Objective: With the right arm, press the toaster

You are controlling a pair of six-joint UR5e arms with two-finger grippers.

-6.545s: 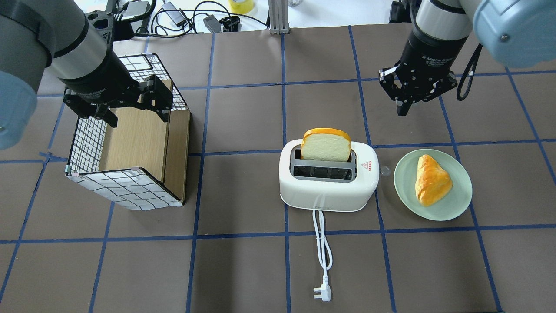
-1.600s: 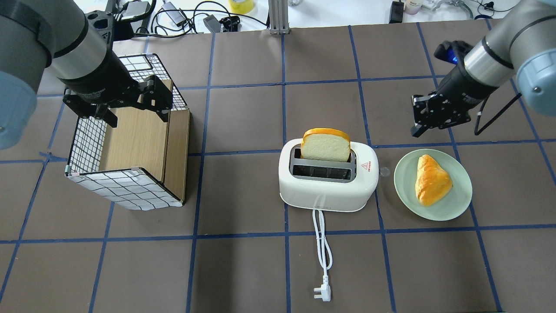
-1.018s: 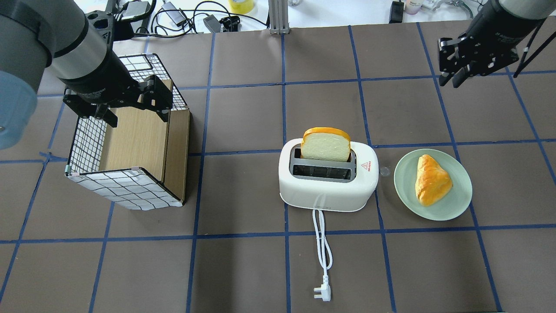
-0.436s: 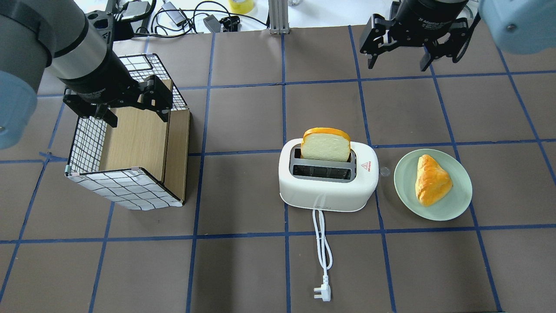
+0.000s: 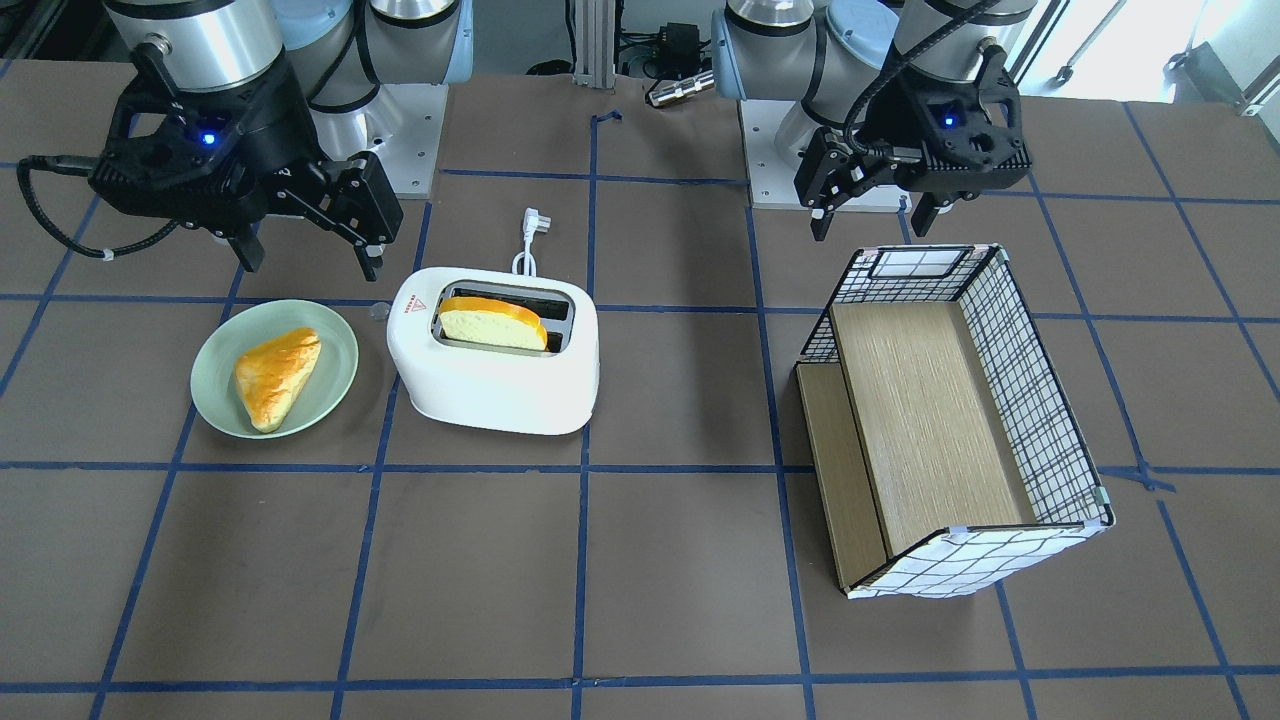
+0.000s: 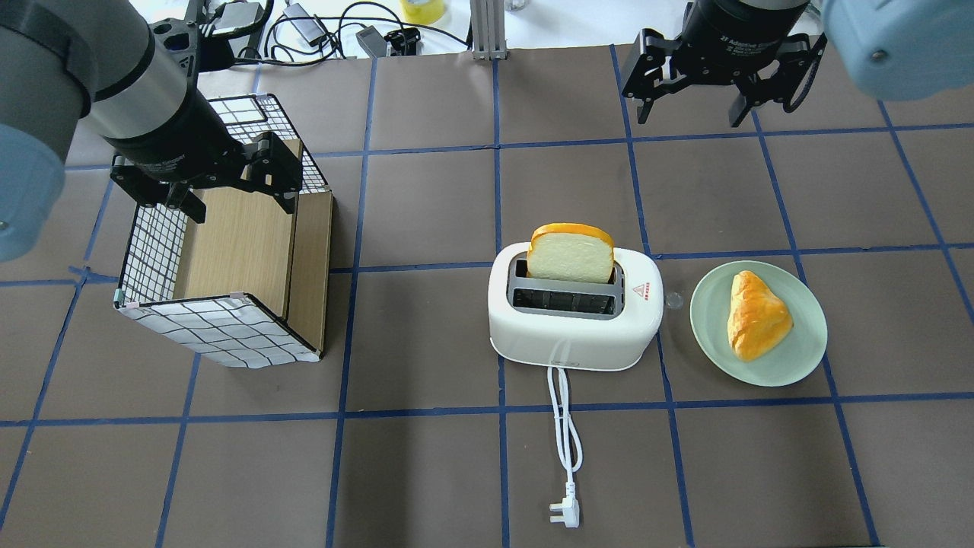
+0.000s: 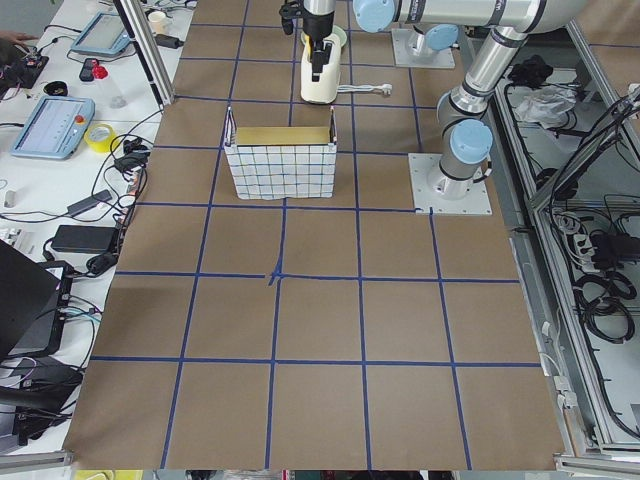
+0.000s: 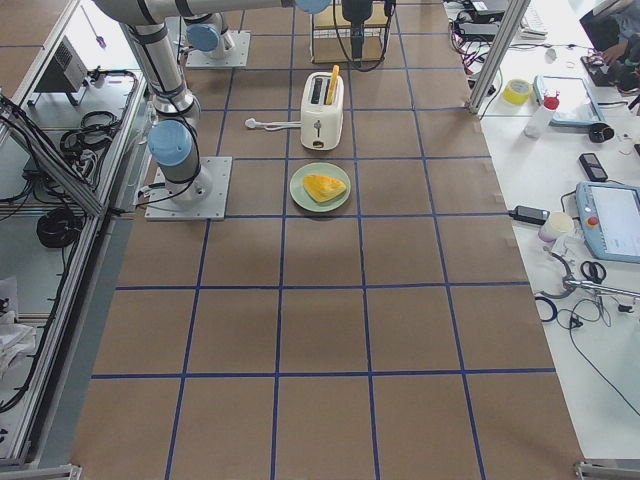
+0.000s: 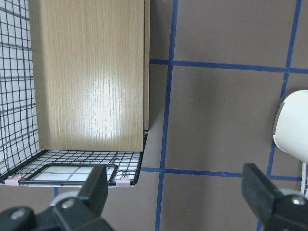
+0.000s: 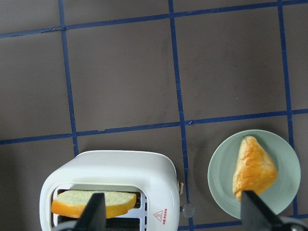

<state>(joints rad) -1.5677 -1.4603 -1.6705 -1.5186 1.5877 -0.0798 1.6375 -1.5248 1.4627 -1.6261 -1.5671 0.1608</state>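
The white toaster [image 6: 574,327] stands mid-table with a bread slice [image 6: 571,255] upright in its far slot. Its small clear lever knob [image 6: 673,301] sticks out of the end facing the green plate. The toaster also shows in the front view [image 5: 495,385] and the right wrist view [image 10: 110,168]. My right gripper [image 6: 691,114] is open and empty, high over the far side of the table, beyond the toaster and apart from it; it also shows in the front view [image 5: 308,255]. My left gripper [image 6: 240,202] is open and empty over the basket.
A green plate [image 6: 806,350] with a yellow pastry [image 6: 755,316] lies right of the toaster. A wire basket with a wooden floor [image 6: 228,259] lies on its side at the left. The toaster's white cord and plug [image 6: 564,510] trail toward the near edge.
My right gripper swung from near the plate up and away to the table's far side, turned, and opened. The left arm, toaster and bread have not moved.
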